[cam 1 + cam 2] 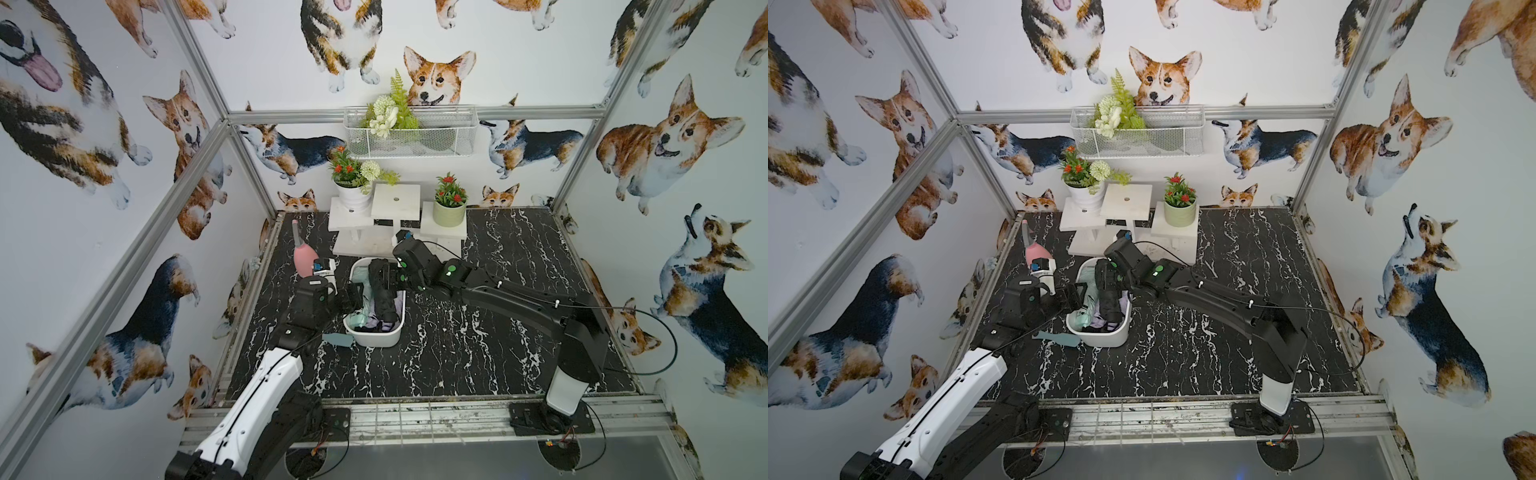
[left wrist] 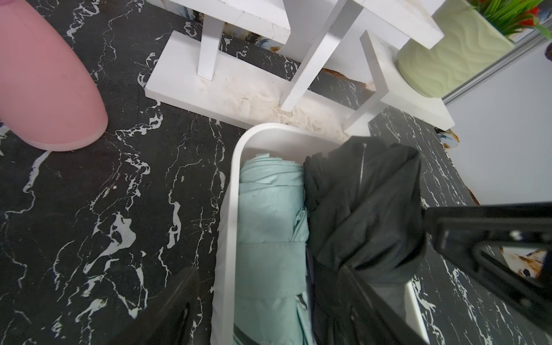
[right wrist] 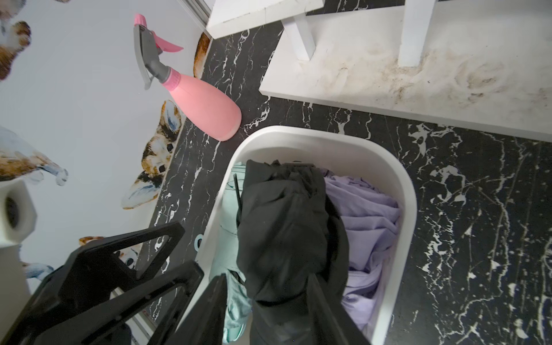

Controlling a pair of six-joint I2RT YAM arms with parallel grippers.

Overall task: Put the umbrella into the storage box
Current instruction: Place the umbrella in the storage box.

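Right gripper hangs over the storage box, jaws parted astride the black umbrella. A sliver of mint shows between one finger and the cloth, so the hold looks released rather than clenched. The umbrella lies lengthwise inside the box, on top. A mint umbrella is on its 9 o'clock side and lilac fabric on its 3 o'clock side. Left gripper sits at the box's 9 o'clock wall, jaws wide and empty. In a top view a mint sleeve lies on the table at the box's 7 o'clock, and a pink spray bottle stands at its 10 o'clock. By this showing the placing is essentially done. What remains is for the right arm to lift clear without snagging cloth.
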